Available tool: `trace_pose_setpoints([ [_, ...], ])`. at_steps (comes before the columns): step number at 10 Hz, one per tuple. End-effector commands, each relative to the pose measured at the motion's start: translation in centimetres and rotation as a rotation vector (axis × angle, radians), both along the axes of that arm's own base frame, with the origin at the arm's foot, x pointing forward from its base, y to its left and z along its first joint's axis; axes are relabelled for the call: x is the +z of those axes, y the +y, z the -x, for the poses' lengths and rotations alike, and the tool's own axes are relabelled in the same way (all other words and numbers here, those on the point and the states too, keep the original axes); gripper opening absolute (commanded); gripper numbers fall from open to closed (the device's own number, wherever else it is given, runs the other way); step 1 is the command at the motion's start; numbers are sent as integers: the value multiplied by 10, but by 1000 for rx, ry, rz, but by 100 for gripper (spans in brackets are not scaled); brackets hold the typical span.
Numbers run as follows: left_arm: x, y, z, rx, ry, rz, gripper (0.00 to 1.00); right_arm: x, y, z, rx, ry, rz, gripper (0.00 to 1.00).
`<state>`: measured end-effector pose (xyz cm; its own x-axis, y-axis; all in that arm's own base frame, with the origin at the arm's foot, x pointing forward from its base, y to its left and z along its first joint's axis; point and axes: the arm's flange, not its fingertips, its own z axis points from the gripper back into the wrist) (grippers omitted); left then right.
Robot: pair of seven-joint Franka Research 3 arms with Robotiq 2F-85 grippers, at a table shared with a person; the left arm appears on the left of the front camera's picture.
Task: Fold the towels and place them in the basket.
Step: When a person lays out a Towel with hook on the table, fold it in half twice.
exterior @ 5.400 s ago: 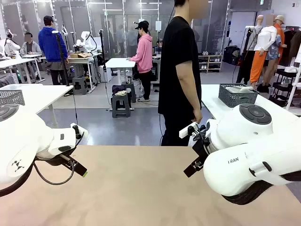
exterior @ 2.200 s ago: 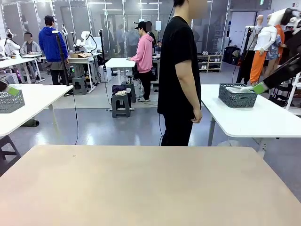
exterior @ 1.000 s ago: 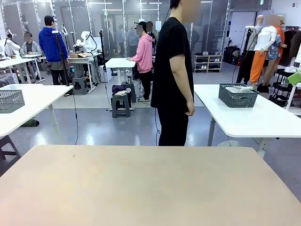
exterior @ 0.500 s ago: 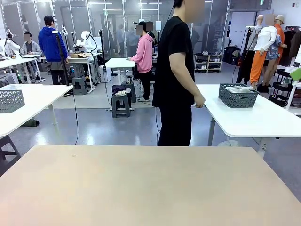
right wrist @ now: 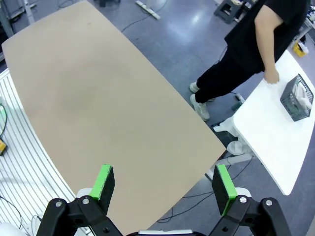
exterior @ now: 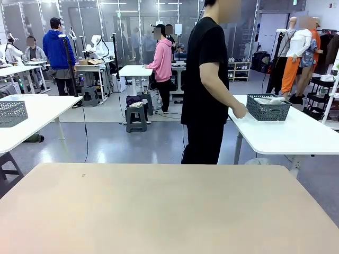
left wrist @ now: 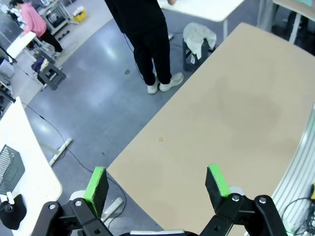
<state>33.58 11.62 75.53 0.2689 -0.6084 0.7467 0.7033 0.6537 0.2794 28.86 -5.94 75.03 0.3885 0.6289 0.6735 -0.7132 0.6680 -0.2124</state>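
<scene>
From where I stood, the left gripper (left wrist: 156, 186) hung high over the near end of the tan table (left wrist: 236, 128) with its green pads (left wrist: 96, 189) spread wide and nothing between them. The right gripper (right wrist: 163, 184) was just as wide apart and just as empty, looking down on the same table from the other side. No towel lay on that table. Beyond its far edge a person (exterior: 209, 79) in black leaned toward the neighbouring white table (exterior: 286, 135), with 1 hand (exterior: 239, 111) resting on its edge just beside the basket (exterior: 267, 107). That basket stood on the white table, well apart from both arms, with pale cloth (exterior: 269, 100) heaped above its rim. I took the cloth for the towels, though it was too small to be sure. To my eye the step in hand was the person's, fetching the basket across. The arms would do best to keep high and spread until it was set down and the hand was clear. After that, each of the 2 grippers should pinch a corner of 1 towel and draw it flat on the table before any fold. A second grey basket (exterior: 11, 112) sat on another white table off to the left, and I could not tell what it held.
</scene>
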Motion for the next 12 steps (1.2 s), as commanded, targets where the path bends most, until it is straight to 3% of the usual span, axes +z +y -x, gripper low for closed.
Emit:
trace_pose_setpoints([
  [1,5,13,2,-60,-7,28,100,4,-12,-6,59,15,-4,100],
  [5,2,29,6,-102,-18,15,100,7,-16,-4,94,26,-12,100],
  [12,-9,35,3,-74,-7,7,100,1,-12,-5,79,41,-17,100],
])
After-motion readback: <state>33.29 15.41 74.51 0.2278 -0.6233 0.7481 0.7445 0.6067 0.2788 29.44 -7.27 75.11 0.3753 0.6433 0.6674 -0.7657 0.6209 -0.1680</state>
